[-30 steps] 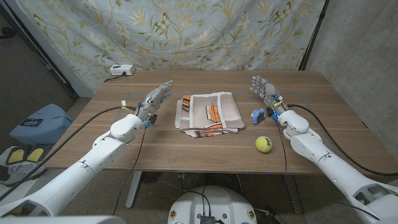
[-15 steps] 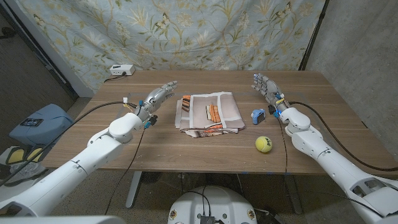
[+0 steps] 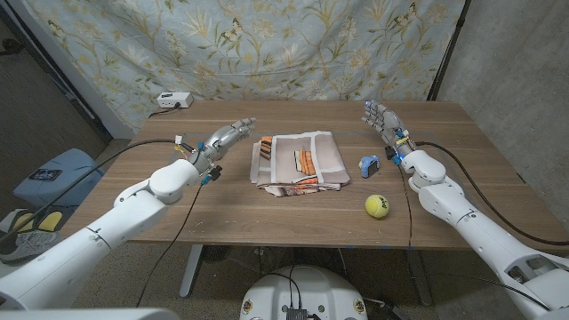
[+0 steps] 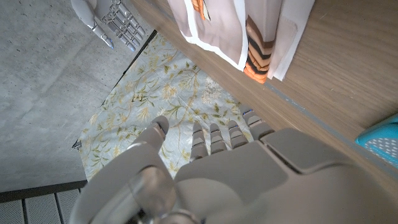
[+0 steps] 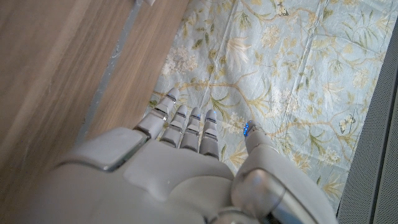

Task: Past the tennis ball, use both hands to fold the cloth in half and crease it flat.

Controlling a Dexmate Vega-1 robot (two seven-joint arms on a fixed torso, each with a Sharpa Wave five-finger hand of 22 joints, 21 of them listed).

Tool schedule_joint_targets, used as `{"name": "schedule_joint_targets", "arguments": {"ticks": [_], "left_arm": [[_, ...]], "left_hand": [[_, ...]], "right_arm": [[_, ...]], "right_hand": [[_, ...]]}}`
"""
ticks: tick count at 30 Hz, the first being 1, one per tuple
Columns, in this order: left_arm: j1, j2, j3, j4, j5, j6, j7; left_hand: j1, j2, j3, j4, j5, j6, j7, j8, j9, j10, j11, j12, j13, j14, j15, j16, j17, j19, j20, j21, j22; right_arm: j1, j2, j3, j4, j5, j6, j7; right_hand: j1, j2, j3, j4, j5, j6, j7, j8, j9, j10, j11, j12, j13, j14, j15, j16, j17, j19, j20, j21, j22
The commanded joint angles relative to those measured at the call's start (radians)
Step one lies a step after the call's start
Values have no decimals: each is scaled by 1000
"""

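Cloth (image 3: 298, 160): folded, lying mid-tabletop (image 3: 222, 209), past the tennis ball (image 3: 377, 206).
Left hand (image 3: 227, 138): fingers spread, holding nothing, just beside the cloth's left edge.
Right hand (image 3: 380, 121): fingers apart, empty, well right of the cloth.

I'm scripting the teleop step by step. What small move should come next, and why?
Probably bring both hands in to the cloth's side edges. The left hand hovers open just beside its left edge and the right hand is open farther off to the right, neither touching it. The tennis ball sits nearer the robot, clear of the path.
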Motion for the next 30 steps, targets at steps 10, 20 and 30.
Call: {"name": "schedule_joint_targets", "arguments": {"ticks": [10, 20, 30], "left_arm": [[95, 113, -38, -111, 56, 30, -1], [68, 134, -19, -110, 110, 34, -32], [20, 142, 13, -109, 144, 54, -88]], "left_hand": [[11, 5, -5, -7, 4, -12, -9, 1, 3, -10, -3, -1, 1, -18, 0, 2, 4, -12, -8, -6, 2], [5, 13, -24, 4, 2, -66, -25, -9, 1, -69, -1, -15, -2, -86, 7, -4, 6, -88, -21, -28, -1], [-5, 11, -38, 12, -1, -82, -29, -7, 0, -87, 6, -17, -5, -106, -10, -2, 5, -106, -28, -28, -2]], "right_arm": [[-26, -26, 8, -37, -26, 2, -31], [4, -30, -2, -8, -51, 23, -8], [12, -57, -2, -12, -67, 17, 4]], "right_hand": [[15, 2, 4, -7, 0, 8, 5, 5, 5, 0, 7, 7, 3, -1, 1, 6, 1, -4, -15, 5, 2], [14, 2, 2, -7, 0, 5, 4, 4, 5, -6, 2, 6, 3, -7, 2, 5, 2, -8, -14, 4, 2], [14, 1, 0, -7, 0, 1, 6, 2, 5, -9, 7, 5, 3, -11, 3, 4, 2, -12, -14, 4, 2]]}}
